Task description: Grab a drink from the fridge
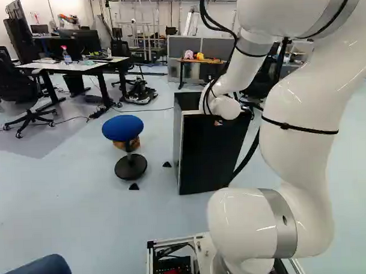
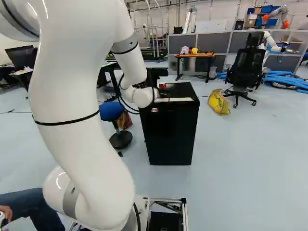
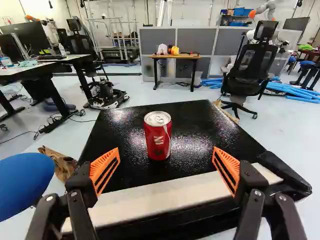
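Observation:
Beyond the arm's wrist in the left base view, part of my black gripper (image 1: pixel 245 103) shows over the small black fridge (image 1: pixel 210 151). In the wrist view the gripper (image 3: pixel 165 167) stands open, its orange pads wide apart with nothing gripped. A red drink can (image 3: pixel 158 140) stands upright on the fridge's black top (image 3: pixel 195 145), ahead of the fingertips and roughly midway between them. The right base view shows the can (image 2: pixel 162 85) on the fridge (image 2: pixel 171 132) just past the wrist. The inside of the fridge is hidden.
A blue stool (image 1: pixel 123 127) stands left of the fridge. Farther off are desks (image 1: pixel 72 66), a wooden table (image 2: pixel 195 55), an office chair (image 2: pixel 246 72), a yellow bag (image 2: pixel 219 102) and another robot (image 3: pixel 267 10). A person's leg (image 2: pixel 36 207) is near the base.

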